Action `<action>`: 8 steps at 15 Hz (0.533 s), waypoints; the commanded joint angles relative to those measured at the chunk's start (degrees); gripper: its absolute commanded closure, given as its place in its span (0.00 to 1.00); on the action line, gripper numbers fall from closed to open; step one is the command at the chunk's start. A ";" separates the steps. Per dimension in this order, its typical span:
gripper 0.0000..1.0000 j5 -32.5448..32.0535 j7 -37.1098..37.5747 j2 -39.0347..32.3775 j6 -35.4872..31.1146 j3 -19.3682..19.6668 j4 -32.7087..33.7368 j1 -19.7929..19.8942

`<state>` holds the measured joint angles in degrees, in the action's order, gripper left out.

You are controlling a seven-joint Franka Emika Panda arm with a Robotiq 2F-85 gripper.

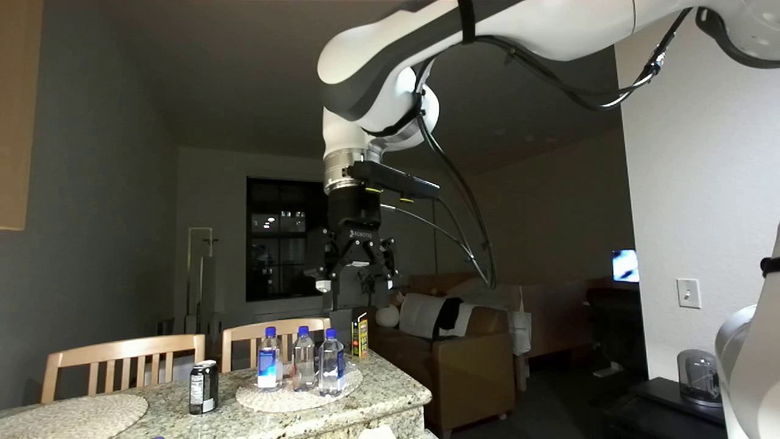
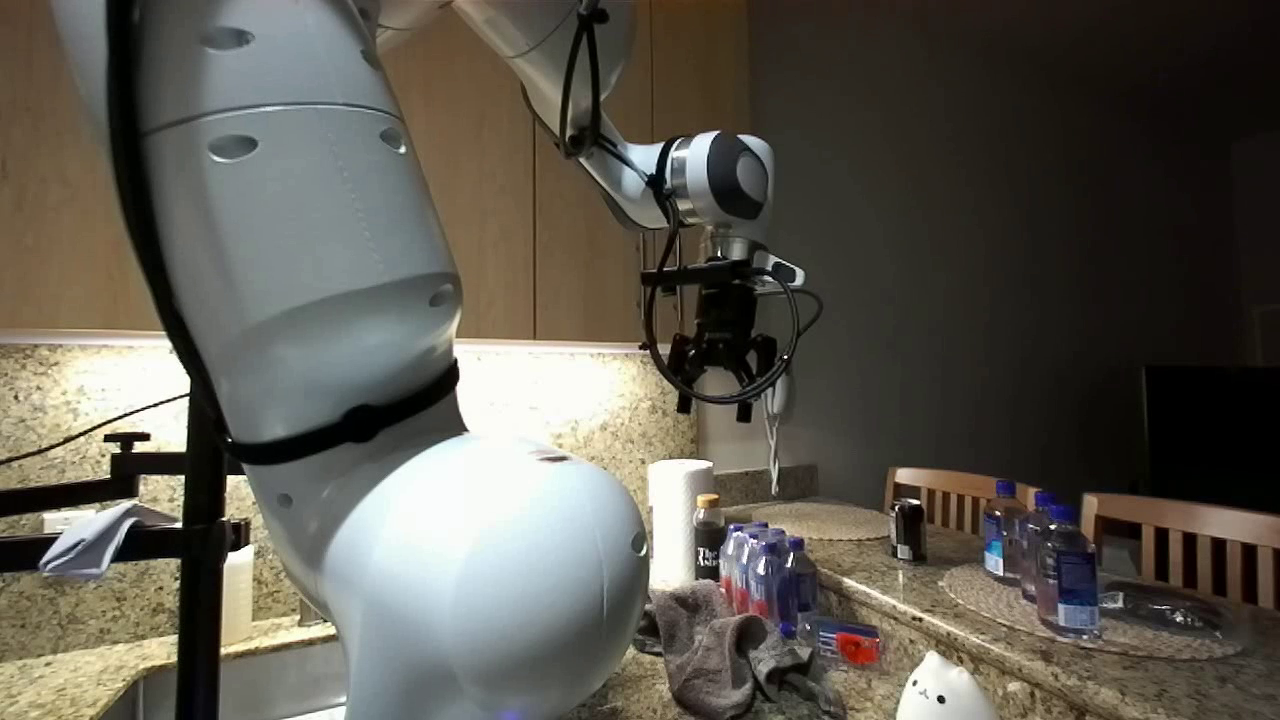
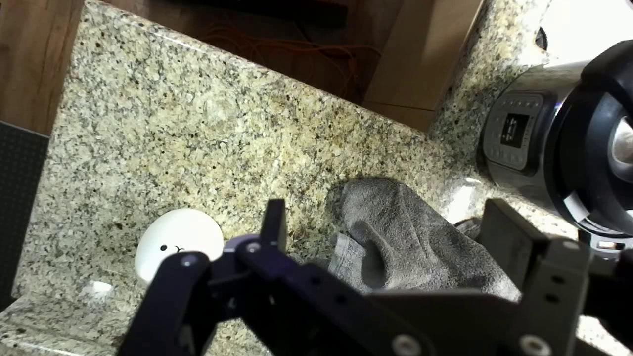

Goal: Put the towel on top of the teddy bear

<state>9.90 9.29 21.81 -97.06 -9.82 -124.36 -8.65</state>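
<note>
Fold to pinch, well below the jaws

Jaws stand wide apart with nothing held between them; the gripper [image 2: 714,405] hangs above the counter [image 3: 222,128], fingers pointing down. Well below, seen through the gap between the fingers in the wrist view, lies the crumpled grey towel [image 3: 415,232]. The step in hand looks to be the pick-up: come straight down at this spread, straddle a raised ridge rather than a flat part, and close slowly on a good bunch of cloth. A paler flap [image 3: 346,262] shows at the towel's edge; I cannot tell whether it is a second cloth, so pinch clear of it.

Past one finger, near the towel, stands a pressure cooker [image 3: 554,143]; keep that finger off it going down. Below the jaws and just beside the towel, in an exterior view, cluster blue-capped bottles [image 2: 768,575], so lift straight up before carrying.

Past the opposite finger, partly hidden by it, sits a white figure [image 3: 180,230] with a cat-like face, probably the "teddy bear". Knocked, it may tip; raise the trailing cloth above its head, centre, then release low.
</note>
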 commanded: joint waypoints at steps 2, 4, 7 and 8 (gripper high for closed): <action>0.00 0.57 -0.54 -1.60 0.43 -0.13 0.86 -0.03; 0.00 0.97 -0.48 -3.82 -0.78 -0.41 1.76 -0.16; 0.00 0.76 0.71 -7.67 -3.54 -1.15 3.41 -0.18; 0.00 1.33 0.90 -9.43 -5.30 -1.21 4.14 -0.24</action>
<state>9.90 9.27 17.27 -99.45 -10.59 -123.05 -8.67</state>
